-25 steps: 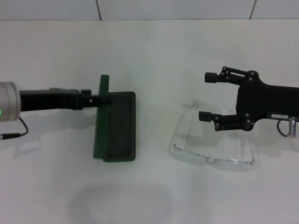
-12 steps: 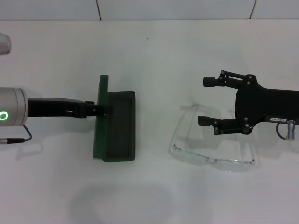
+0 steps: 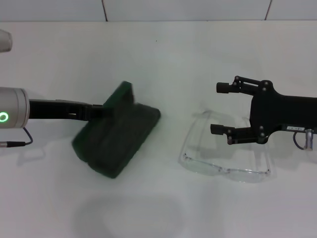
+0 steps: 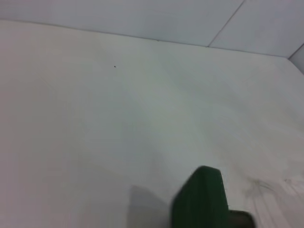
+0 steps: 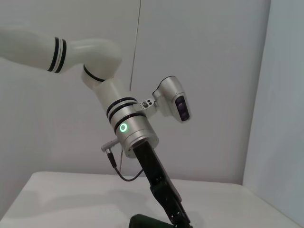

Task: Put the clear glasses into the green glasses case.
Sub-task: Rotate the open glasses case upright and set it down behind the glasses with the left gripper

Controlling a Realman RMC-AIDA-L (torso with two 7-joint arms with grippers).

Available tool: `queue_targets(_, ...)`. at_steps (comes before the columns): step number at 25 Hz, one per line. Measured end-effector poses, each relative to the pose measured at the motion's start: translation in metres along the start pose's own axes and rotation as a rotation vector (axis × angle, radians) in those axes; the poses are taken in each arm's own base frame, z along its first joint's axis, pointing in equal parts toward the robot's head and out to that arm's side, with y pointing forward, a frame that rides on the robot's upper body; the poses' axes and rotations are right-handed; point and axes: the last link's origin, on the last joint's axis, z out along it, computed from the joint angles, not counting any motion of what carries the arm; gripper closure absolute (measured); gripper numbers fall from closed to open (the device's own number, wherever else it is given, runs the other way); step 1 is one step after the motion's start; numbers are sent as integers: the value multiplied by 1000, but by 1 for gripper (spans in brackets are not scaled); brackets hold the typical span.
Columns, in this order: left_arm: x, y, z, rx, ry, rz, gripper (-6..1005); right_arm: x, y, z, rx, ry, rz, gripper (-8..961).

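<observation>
The case (image 3: 116, 136) lies skewed on the white counter (image 3: 163, 54), its lid standing open. The left gripper (image 3: 99, 110) is at the case's far left edge, touching it; I cannot tell whether its fingers are parted or clamped. Well to the right, the glasses (image 3: 225, 151) rest on the counter, lenses toward the robot. The right gripper (image 3: 221, 108) hovers over their far side, fingers wide apart and holding nothing.
</observation>
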Motion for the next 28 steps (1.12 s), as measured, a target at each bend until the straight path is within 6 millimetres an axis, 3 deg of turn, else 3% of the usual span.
queue_targets(2, 1, -1, -1, 5, -4, 9, 488, 0, 0, 0, 1, 0, -2, 96)
queue_targets(5, 5, -2, -1, 25, -37, 55, 728, 1, 1, 0, 2, 0, -6, 96)
queue_targets(10, 11, -2, 2, 44, -70, 97, 808, 2, 3, -1, 4, 1, -13, 95)
queue_targets(23, 48, 16, 9, 13, -87, 247, 809, 6, 9, -4, 9, -2, -27, 95)
queue_targets(28, 69, 29, 13, 0, -74, 471, 808, 7, 13, 0, 8, -13, -25, 95)
